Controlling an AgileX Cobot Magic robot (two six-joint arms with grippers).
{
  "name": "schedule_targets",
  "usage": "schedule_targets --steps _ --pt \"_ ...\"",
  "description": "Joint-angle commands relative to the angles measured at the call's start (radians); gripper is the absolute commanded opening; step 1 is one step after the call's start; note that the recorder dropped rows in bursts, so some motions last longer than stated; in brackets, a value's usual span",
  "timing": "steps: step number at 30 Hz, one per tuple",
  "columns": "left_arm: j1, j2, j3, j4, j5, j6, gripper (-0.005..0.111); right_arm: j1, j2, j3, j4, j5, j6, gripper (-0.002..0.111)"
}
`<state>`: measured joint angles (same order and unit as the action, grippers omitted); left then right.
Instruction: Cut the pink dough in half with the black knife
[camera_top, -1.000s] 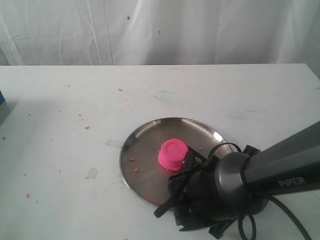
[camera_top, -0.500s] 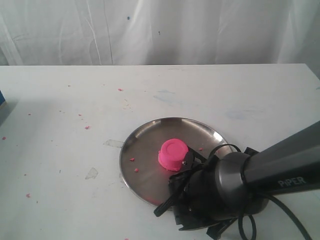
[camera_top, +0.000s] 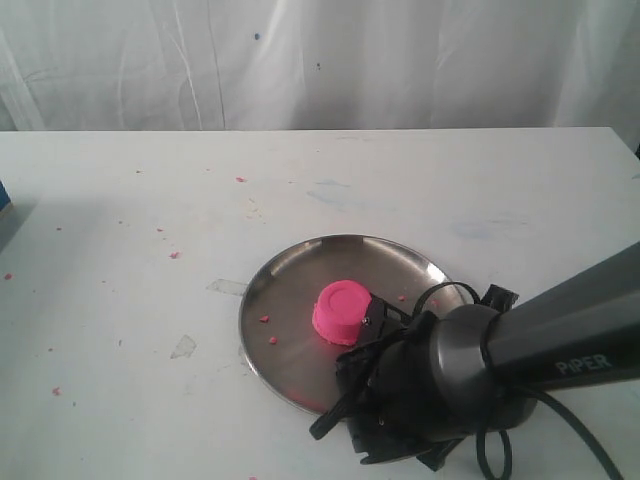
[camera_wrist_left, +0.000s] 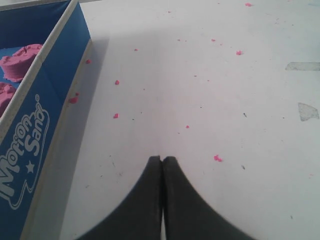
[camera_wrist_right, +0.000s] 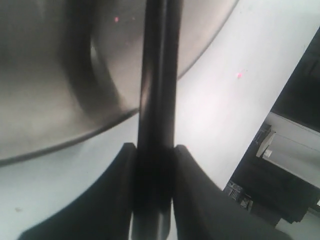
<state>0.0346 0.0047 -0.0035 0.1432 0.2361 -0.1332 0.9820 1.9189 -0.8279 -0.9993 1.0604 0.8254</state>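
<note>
The pink dough (camera_top: 343, 311), one flat-topped lump, sits in the middle of the steel plate (camera_top: 285, 290). My right arm's wrist (camera_top: 440, 385) leans over the plate's near right rim and hides the fingers in the exterior view. In the right wrist view my right gripper (camera_wrist_right: 154, 150) is shut on the black knife (camera_wrist_right: 159, 90), which runs out over the plate (camera_wrist_right: 50, 75). One black end of the knife (camera_top: 325, 420) sticks out below the wrist. The blade's tip and its contact with the dough are hidden. My left gripper (camera_wrist_left: 162, 159) is shut and holds nothing, over the bare table.
A blue box (camera_wrist_left: 45, 120) holding more pink clay (camera_wrist_left: 20, 60) stands close beside the left gripper. Tiny pink crumbs (camera_wrist_left: 217, 158) dot the white table (camera_top: 150, 220). A white curtain (camera_top: 320, 60) hangs behind it. The right arm's cable (camera_top: 490, 450) loops near the table's front edge.
The right wrist has shifted slightly toward the dough. The dough has slid a little to the left on the plate. The left gripper was already shut and has not moved.
</note>
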Motion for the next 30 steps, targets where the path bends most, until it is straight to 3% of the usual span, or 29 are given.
schedule_targets --steps 1,10,17,30 --pt "0.004 -0.005 0.004 -0.008 0.002 -0.001 0.000 -0.006 -0.002 0.003 -0.055 0.018 0.021 0.000" --pt "0.004 -0.005 0.004 -0.008 0.002 -0.001 0.000 -0.081 -0.014 0.003 -0.106 0.023 0.038 0.000" --pt "0.004 -0.005 0.004 -0.008 0.002 -0.001 0.000 -0.157 -0.069 0.003 -0.025 -0.141 0.042 0.000" --pt "0.004 -0.005 0.004 -0.008 0.002 -0.001 0.000 -0.242 -0.190 0.003 0.053 -0.270 0.028 0.000"
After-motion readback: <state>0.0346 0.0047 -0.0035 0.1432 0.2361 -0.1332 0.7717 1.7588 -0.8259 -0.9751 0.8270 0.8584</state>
